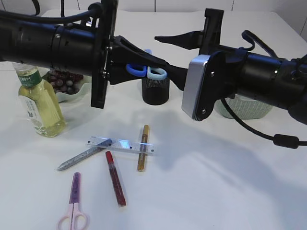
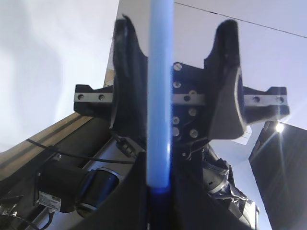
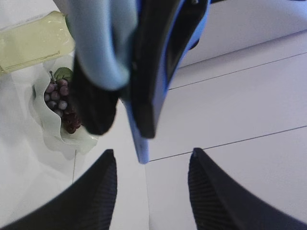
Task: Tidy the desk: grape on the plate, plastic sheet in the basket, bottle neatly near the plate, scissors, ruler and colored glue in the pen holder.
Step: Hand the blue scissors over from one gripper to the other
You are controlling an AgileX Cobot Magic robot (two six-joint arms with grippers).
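The left claw (image 1: 158, 64) is pinching the blue scissors (image 1: 144, 70), handle loops hanging at the 9 o'clock side of its tips, directly above the black mesh pen holder (image 1: 155, 91) at worktop centre. In the left wrist view the scissors (image 2: 159, 96) are appearing as a blue bar running from 12 to 6 o'clock between the two dark fingers (image 2: 128, 86), so the long axis is lying along the claw's own axis. The right claw (image 3: 151, 187) is standing spread, empty, its two fingertips flanking the scissors' tip (image 3: 141, 155) without touching it; the blade is pointing toward 6 o'clock in that view. On the white worktop (image 1: 216, 191), the clear ruler (image 1: 120, 144) is lying with its long axis from 9 to 3 o'clock. The gold glue stick (image 1: 143, 148) is crossing its right end, pointing near 12 o'clock. The silver glue stick (image 1: 82, 157) is lying slantwise from 8 to 2 o'clock, its upper end on the ruler's left end. The red glue stick (image 1: 115, 178) is running from 11 to 5 o'clock just below the ruler. The pink scissors (image 1: 74, 205) are lying at 7 o'clock, handles toward the near edge, blades toward 12 o'clock. The bottle (image 1: 39, 103) is standing upright at 9 o'clock, beside the plate (image 1: 72, 96) carrying the grapes (image 1: 64, 80). The basket (image 1: 242, 108) is sitting at 3 o'clock, partly hidden behind the right arm.
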